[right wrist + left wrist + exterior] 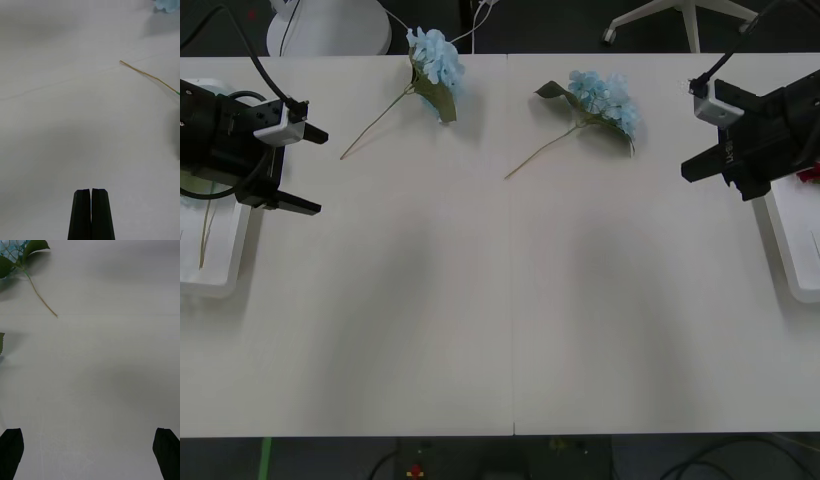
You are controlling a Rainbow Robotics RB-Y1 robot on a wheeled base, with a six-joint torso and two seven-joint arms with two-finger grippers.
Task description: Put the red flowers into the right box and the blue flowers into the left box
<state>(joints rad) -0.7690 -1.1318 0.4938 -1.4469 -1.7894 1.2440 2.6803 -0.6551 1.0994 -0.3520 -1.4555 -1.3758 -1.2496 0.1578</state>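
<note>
Table (510, 330): white, two panels joined down the middle.

Blue flowers, item one (435, 62): pale-blue head near the far edge, left of centre, stem trailing toward the left side. Item two (605, 100): right of centre, also near the far edge, stem running toward the middle seam. Both lie on the bare table, well apart from either box.

Left box (215, 270): white tray at the table's left edge, largely covered by the arm above it; a thin stem lies along its floor, its head hidden.

Right box (795, 250): white tray at the right edge, cut off by the frame — a scrap of red at the arm's edge may be a red flower, too little to be sure.

Left gripper (300, 170): over the left box's inner side, fingers spread wide and holding nothing.

Right gripper (695, 168): above the table just left of the right box, black fingers pressed flat together with nothing between them.

Step in hand, as judged: red sorting seems finished or out of sight; two blue flowers remain for the left box.

Next move calls for: the left gripper to reach the nearer blue flower, close on its thin stem, and carry it back to the left box.
</note>
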